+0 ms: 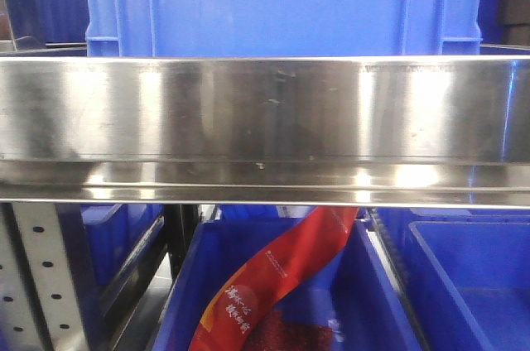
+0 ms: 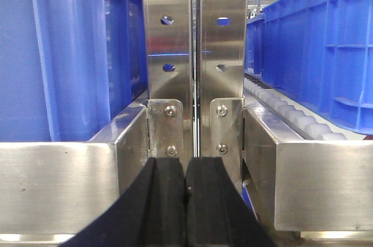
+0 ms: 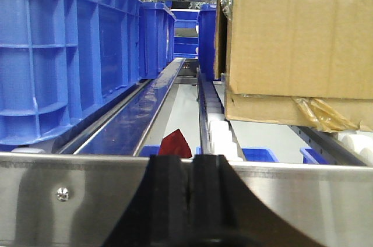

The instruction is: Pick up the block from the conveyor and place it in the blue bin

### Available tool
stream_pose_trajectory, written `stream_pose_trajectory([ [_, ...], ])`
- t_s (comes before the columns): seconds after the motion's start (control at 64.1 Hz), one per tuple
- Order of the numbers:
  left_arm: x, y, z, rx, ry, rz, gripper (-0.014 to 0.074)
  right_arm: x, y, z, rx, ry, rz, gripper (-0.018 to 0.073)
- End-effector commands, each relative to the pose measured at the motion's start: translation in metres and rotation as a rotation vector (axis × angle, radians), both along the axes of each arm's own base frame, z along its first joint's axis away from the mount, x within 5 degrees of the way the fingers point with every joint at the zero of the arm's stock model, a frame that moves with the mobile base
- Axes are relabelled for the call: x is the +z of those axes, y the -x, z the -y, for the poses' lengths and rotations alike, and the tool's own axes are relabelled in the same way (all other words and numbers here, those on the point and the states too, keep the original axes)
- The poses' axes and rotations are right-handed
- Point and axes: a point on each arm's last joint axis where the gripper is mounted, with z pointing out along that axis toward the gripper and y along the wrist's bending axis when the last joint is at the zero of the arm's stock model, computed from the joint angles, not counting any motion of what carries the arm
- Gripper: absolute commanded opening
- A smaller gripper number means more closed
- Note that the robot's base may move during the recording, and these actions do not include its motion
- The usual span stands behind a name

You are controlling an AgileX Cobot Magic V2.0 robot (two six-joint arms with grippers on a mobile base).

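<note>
The small blue block and the dark conveyor belt are out of view in every frame. My left gripper (image 2: 186,168) is shut with its black pads pressed together and nothing between them, facing a steel upright post (image 2: 195,55) of a rack. My right gripper (image 3: 188,168) is shut and empty too, level with a steel rail (image 3: 76,191) at a shelf's front. Blue bins stand around: one large bin (image 1: 281,3) on the shelf in the front view, one lower bin (image 1: 464,285) at bottom right.
A wide steel shelf beam (image 1: 265,119) fills the front view. Below it a red printed bag (image 1: 273,276) lies in a blue bin (image 1: 195,285). Blue crates (image 2: 58,55) flank the left wrist. A cardboard box (image 3: 297,37) and white rollers (image 3: 218,130) sit right of the right wrist.
</note>
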Motion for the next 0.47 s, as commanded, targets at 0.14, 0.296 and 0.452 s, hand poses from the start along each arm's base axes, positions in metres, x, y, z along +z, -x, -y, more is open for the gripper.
stream_pose_trajectory([
  [0.14,0.0020,0.0007,-0.0003,0.005,0.003,0.020,-0.0111,0.0019,0.0003,0.0005,-0.007,0.005,0.027,-0.0153],
  [0.296,0.0020,0.0007,-0.0003,0.005,0.003,0.020,-0.0111,0.0019,0.0003,0.0005,-0.007,0.005,0.027,-0.0153],
  [0.452,0.0020,0.0007,-0.0003,0.005,0.003,0.020,-0.0111,0.0019,0.0003,0.0005,-0.007,0.005,0.027,-0.0153],
])
